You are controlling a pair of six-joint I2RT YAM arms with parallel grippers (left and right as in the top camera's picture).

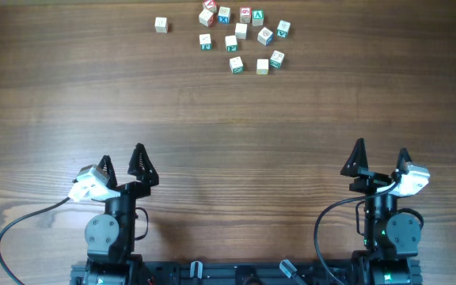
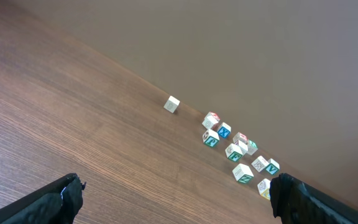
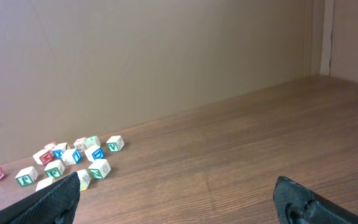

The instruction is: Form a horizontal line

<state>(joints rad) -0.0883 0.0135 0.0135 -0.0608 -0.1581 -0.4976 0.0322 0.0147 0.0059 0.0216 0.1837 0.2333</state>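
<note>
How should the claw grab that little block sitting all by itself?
Pinch the lone block on two opposite flat sides, coming straight down from above. It sits flat on the table with bare wood all around, so there is probably room to close on it without bumping the other blocks. The open left claw is nearer.

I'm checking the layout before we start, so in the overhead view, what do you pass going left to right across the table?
From the left: left gripper → lone cube → cube cluster → right gripper.
</note>
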